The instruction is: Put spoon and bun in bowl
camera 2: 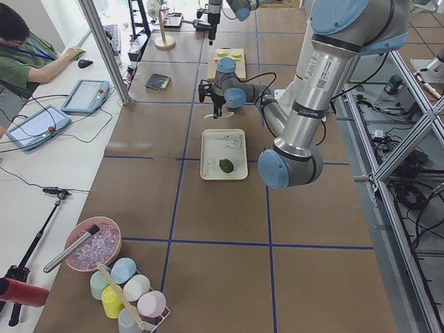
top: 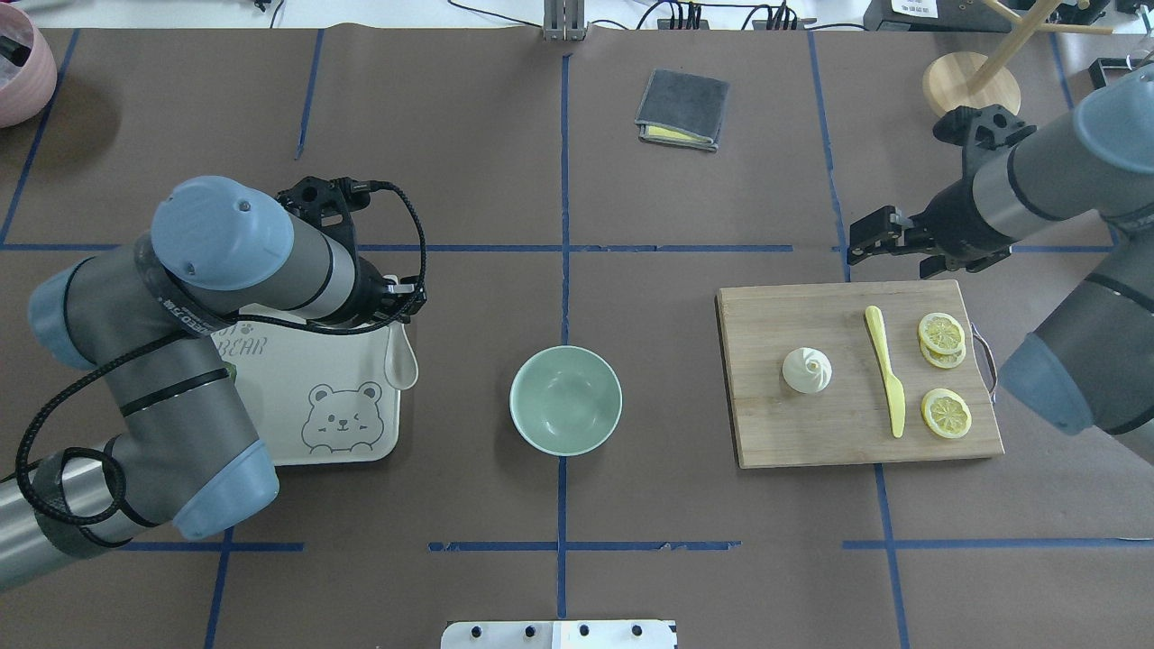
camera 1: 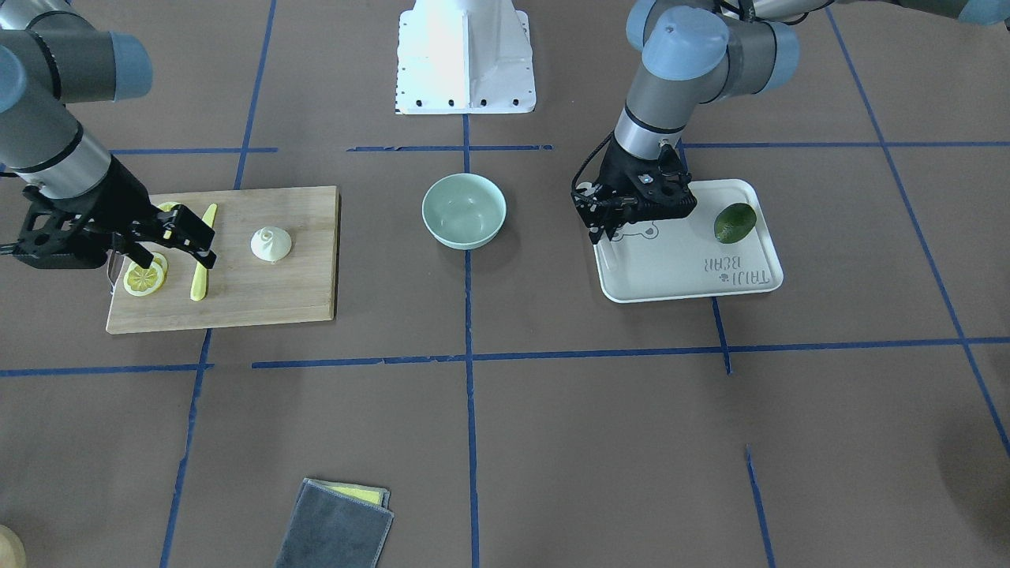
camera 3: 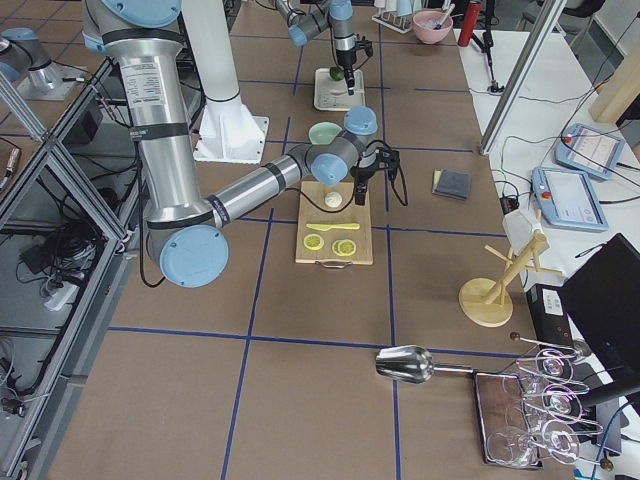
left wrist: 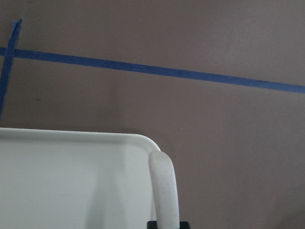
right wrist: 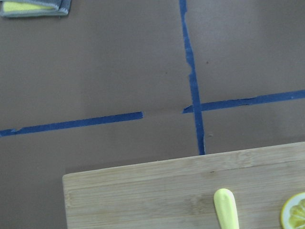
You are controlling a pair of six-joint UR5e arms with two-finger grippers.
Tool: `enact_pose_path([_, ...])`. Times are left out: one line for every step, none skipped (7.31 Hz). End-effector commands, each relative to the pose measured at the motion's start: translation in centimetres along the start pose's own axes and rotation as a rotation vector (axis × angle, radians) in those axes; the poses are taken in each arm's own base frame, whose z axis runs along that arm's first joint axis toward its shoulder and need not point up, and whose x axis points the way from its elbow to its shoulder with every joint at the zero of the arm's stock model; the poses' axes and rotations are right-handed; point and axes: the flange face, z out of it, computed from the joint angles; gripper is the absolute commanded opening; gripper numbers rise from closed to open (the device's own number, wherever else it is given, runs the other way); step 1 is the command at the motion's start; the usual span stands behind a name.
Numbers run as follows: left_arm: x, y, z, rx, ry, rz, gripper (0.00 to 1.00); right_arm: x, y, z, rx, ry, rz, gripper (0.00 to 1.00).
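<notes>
The mint-green bowl (top: 565,399) (camera 1: 463,211) stands empty at the table's middle. The white pleated bun (top: 806,370) (camera 1: 271,243) sits on the wooden cutting board (top: 811,433). My left gripper (top: 394,306) (camera 1: 607,229) is over the corner of the white bear-print tray (top: 297,388) and is shut on the off-white spoon (top: 402,361). The scoop hangs past the tray's edge, and the handle shows in the left wrist view (left wrist: 164,191). My right gripper (top: 861,248) (camera 1: 177,241) is open and empty, above the board's far edge, apart from the bun.
A yellow knife (top: 886,370) and lemon slices (top: 945,413) lie on the board beside the bun. A green fruit (camera 1: 735,222) sits on the tray. A folded grey cloth (top: 682,110) and a wooden stand (top: 971,83) are at the far side.
</notes>
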Motion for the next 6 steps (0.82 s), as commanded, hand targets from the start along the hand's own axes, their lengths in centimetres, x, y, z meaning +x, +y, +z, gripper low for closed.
enact_pose_path([2.0,-0.1,1.1,0.003,0.136,-0.142,0.00,-2.7,3.7,3.4,0.027,0.022,-0.018,1.00])
enact_pose_path([2.7,0.0,0.9,-0.002,0.179,-0.181,0.00,-3.2,4.7,4.4,0.039,0.036,-0.029,1.00])
enact_pose_path([3.9,0.6,0.6,-0.015,0.207,-0.224,0.00,-3.5,5.3,4.9,0.040,0.042,-0.037,1.00])
enact_pose_path([6.2,1.9,0.6,-0.040,0.231,-0.243,0.00,-3.8,6.1,5.5,0.045,0.051,-0.050,1.00])
enact_pose_path([7.2,2.6,0.5,-0.052,0.243,-0.258,0.00,-4.0,6.7,6.1,0.039,0.056,-0.059,1.00])
enact_pose_path([7.7,3.5,0.7,-0.065,0.246,-0.254,0.00,-4.3,7.6,6.9,0.037,0.066,-0.073,1.00])
